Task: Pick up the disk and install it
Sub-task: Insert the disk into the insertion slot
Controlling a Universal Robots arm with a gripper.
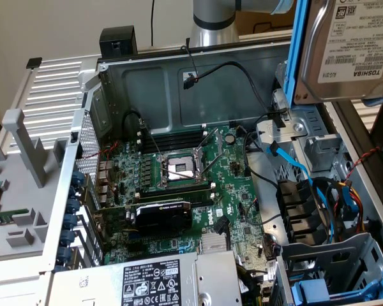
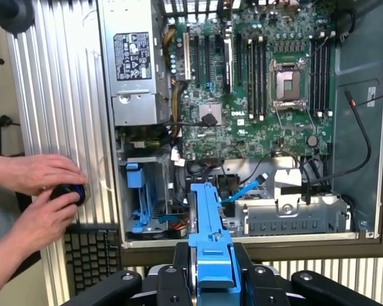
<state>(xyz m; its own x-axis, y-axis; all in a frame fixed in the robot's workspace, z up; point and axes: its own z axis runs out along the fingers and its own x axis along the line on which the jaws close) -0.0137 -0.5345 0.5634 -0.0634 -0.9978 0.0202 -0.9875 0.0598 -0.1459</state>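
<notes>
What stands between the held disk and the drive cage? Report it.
Nothing solid: the disk hangs above the open case. Loose blue and black cables lie beside the drive cage, close to the way in.

Open computer case [image 1: 159, 83] with green motherboard [image 1: 236, 197], CPU socket [image 1: 179, 169], grey power supply [image 1: 147, 284]

- This looks like a robotics lab set up for computer assembly.
- An opened tower case [image 1: 179, 70] lies on its side, with its motherboard [image 1: 236, 210] and power supply [image 1: 153, 284] exposed.
- In the exterior view, a grey robot arm [image 1: 214, 22] rises at twelve o'clock from the case.
- The pincer [image 2: 212, 271] clamps the disk [image 2: 210, 217].
- A person's hands [image 2: 41, 175] hold a small black-and-blue device [image 2: 69, 191] near a keyboard [image 2: 92, 255].
</notes>
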